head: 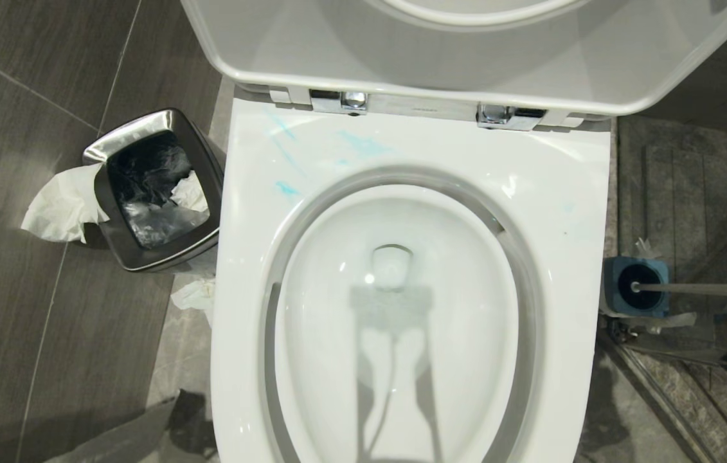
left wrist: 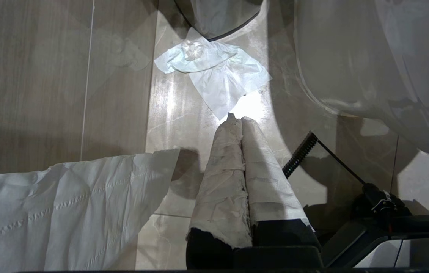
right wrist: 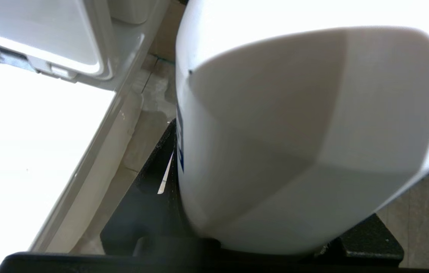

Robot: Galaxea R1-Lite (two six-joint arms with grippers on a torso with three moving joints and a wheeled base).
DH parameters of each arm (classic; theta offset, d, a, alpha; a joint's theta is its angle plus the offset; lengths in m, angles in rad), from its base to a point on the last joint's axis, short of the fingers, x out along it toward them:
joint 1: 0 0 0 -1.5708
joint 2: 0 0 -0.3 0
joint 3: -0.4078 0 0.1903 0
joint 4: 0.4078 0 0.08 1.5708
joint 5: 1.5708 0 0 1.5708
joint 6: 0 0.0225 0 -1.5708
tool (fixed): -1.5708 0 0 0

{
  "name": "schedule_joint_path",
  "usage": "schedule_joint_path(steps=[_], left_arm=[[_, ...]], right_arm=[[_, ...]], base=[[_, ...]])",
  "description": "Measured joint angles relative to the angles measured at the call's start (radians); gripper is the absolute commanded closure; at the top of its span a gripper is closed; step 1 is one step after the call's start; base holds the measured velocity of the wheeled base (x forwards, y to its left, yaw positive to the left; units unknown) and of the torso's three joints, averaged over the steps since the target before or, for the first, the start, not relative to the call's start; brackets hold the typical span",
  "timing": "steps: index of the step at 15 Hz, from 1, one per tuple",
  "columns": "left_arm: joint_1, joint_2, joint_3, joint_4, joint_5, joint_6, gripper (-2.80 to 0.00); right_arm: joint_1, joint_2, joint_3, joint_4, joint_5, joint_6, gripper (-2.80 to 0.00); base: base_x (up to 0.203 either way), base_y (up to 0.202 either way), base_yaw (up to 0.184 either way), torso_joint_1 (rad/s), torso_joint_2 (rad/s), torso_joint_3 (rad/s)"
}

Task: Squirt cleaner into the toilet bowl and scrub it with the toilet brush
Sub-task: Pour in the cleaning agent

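The toilet bowl (head: 569,193) fills the middle of the head view, its lid raised. Pale blue cleaner smears (head: 363,145) mark the back left of the rim. The toilet brush (head: 704,289) stands to the right of the bowl, its black head sunk in the blue holder (head: 614,276). Neither gripper shows in the head view. In the right wrist view, my right gripper (right wrist: 271,159) is shut on a big white bottle (right wrist: 294,94) with a blue label edge, beside the bowl's rim (right wrist: 28,151). My left gripper (left wrist: 237,118) is shut and empty, its wrapped fingers pointing at the floor.
A steel-rimmed bin (head: 151,186) with a black liner stands left of the bowl, with tissue (head: 61,206) hanging from it. More tissue (left wrist: 214,72) lies on the tiles below the left gripper, and a white sheet (left wrist: 58,204) hangs near it. A grey mat (head: 684,186) lies right of the bowl.
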Motion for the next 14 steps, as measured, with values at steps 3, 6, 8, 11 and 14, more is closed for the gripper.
schedule_joint_path(steps=[3,6,8,11,14], left_arm=[[0.0,0.0,0.0,-0.001,0.001,0.005,0.0],[0.0,0.0,0.0,0.0,0.002,0.001,0.0],[0.0,0.0,0.0,0.0,0.002,0.002,0.0],[0.0,0.0,0.0,-0.001,0.004,0.004,0.0],[0.0,0.0,0.0,-0.001,0.004,0.005,0.0]], right_arm=[[0.0,-0.012,0.009,0.0,-0.003,-0.007,0.0],[0.0,-0.015,0.014,0.001,-0.004,-0.027,0.0],[0.0,-0.011,0.016,0.002,-0.002,-0.044,0.0],[0.0,-0.003,0.022,0.002,-0.001,-0.047,0.0],[0.0,0.001,0.027,0.001,-0.001,-0.049,0.0]], base=[[0.0,0.0,0.0,0.0,0.0,0.0],[0.0,0.0,0.0,0.0,0.0,0.0],[0.0,0.0,0.0,-0.002,0.0,0.104],[0.0,0.0,0.0,0.004,0.0,0.182],[0.0,0.0,0.0,0.0,0.0,0.201]])
